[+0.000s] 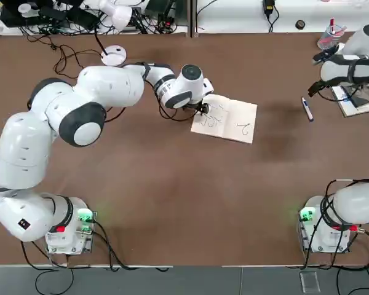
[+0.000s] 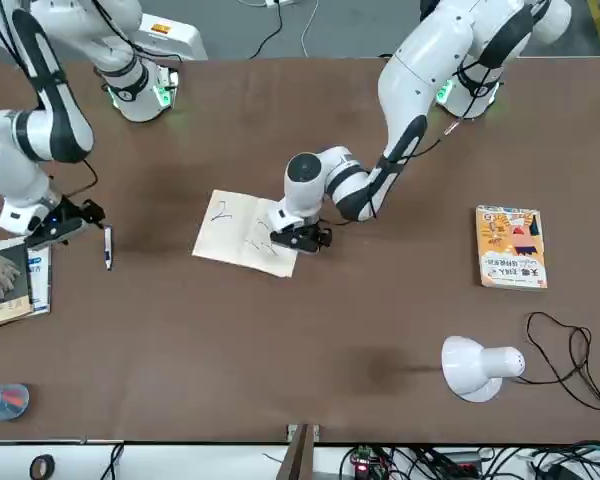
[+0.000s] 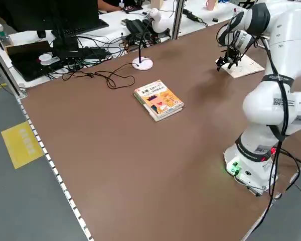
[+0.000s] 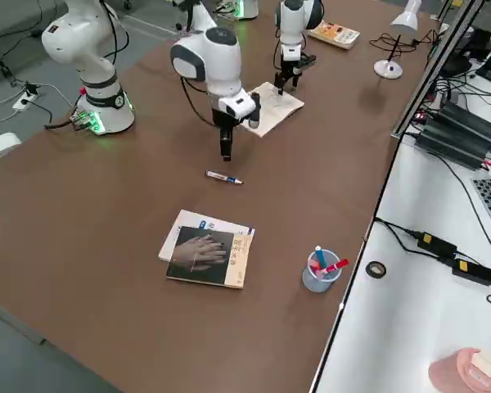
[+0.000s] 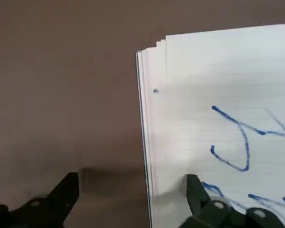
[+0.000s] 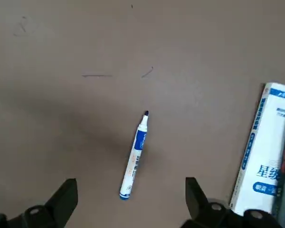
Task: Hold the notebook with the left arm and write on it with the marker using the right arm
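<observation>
Beside right tool (image 6: 130,199), marker (image 6: 134,156) lying free, left tool (image 5: 133,199) straddling notebook (image 5: 218,109) edge

The notebook (image 1: 226,120) is lying flat and open on the tabletop (image 1: 172,184), showing blue scribbles. The marker (image 1: 307,109), white with a blue band, is lying flat, well apart from it.
</observation>
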Tool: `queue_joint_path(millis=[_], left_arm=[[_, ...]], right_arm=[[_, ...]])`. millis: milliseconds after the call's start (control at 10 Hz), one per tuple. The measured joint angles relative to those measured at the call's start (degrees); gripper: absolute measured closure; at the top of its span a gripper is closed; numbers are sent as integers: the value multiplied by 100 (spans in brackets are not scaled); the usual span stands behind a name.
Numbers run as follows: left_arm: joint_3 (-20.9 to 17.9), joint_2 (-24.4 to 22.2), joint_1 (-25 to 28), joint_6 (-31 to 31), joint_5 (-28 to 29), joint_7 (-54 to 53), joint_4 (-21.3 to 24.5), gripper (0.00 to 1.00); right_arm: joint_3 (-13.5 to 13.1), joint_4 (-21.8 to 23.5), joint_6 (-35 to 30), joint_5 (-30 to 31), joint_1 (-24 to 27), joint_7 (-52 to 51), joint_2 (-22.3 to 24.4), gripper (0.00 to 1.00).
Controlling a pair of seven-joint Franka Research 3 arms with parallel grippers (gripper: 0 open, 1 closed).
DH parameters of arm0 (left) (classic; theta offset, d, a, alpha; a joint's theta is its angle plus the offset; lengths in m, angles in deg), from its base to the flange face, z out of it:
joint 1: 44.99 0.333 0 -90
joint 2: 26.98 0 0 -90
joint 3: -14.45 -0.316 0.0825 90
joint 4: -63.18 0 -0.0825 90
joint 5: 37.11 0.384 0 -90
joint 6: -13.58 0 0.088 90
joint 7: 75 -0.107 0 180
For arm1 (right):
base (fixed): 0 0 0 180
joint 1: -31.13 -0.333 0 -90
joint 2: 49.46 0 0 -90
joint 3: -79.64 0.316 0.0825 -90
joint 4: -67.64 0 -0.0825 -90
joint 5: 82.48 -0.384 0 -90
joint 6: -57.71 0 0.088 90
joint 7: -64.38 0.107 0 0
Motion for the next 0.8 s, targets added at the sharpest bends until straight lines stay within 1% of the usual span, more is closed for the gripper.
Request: queue_joint_path(millis=[400,800], left_arm=[[-1,0,0,0,0,0,0,0],[-2,0,0,0,0,0,-1,0]], right_arm=[[3,1,388,-1,55,-140,-382,0],[0,3,830,-1,328,-445,-873,0]])
